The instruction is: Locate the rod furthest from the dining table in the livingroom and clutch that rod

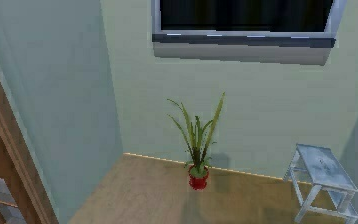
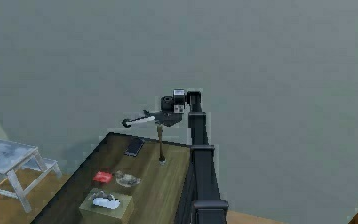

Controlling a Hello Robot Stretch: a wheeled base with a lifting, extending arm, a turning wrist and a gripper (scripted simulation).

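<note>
In the arm side view the dark arm [image 2: 201, 165] rises from the near edge and reaches out over a long table [image 2: 172, 185] with a wooden top and dark sides. At the arm's far end the gripper [image 2: 135, 121] points left, its thin fingers slanting down above the table's far end. Just below the gripper's body a thin brown rod [image 2: 162, 143] stands upright, its lower end seemingly at the tabletop. I cannot tell whether the gripper holds it or anything else.

Left of the rod lies a flat dark object [image 2: 134, 147]. Nearer are a small red thing [image 2: 103, 177], a shallow bowl [image 2: 127, 181] and a box [image 2: 106, 204]. A white side table [image 2: 7, 160] stands on the floor to the left.

The forward view shows a potted plant [image 1: 198, 160] in a red pot near the far wall, beneath a dark window [image 1: 247, 18].
</note>
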